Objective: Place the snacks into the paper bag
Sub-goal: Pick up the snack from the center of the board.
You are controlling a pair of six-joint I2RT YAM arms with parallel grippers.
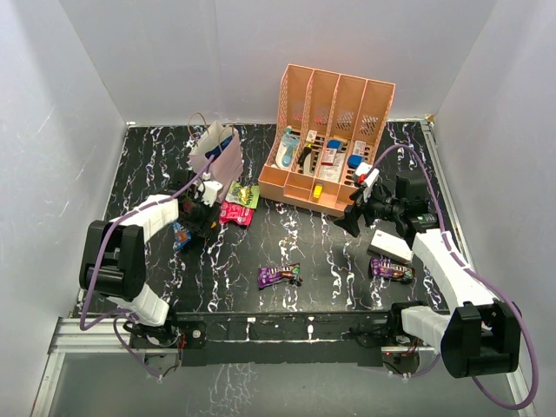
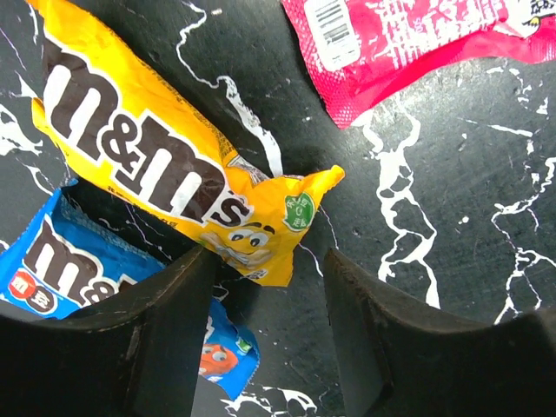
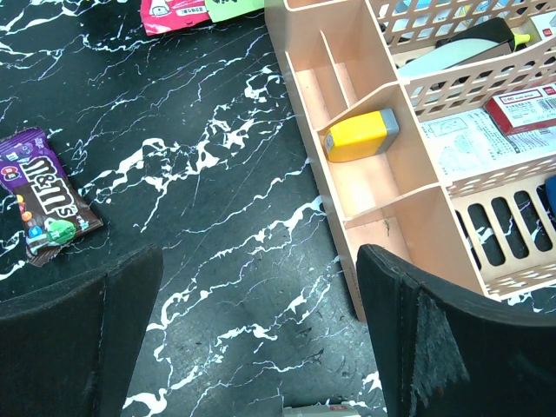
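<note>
The pale paper bag [image 1: 211, 149] stands upright at the back left, with something blue [image 1: 225, 139] at its mouth. My left gripper [image 1: 201, 219] is open just in front of the bag, low over a yellow packet [image 2: 148, 148] whose corner lies between the fingertips [image 2: 269, 269]. A blue packet [image 2: 48, 278] lies under and beside the yellow one, also in the top view [image 1: 181, 235]. Pink [image 1: 234, 214] and green [image 1: 245, 194] packets lie to the right. Two purple packets [image 1: 278, 276] [image 1: 391, 269] lie nearer the front. My right gripper [image 1: 352, 217] is open and empty above the table.
A peach slotted rack [image 1: 334, 139] with bottles and cartons stands at the back right; its front corner [image 3: 347, 261] is close to my right gripper's [image 3: 261, 269] right finger. A white box [image 1: 389, 245] lies under the right arm. White walls enclose the table.
</note>
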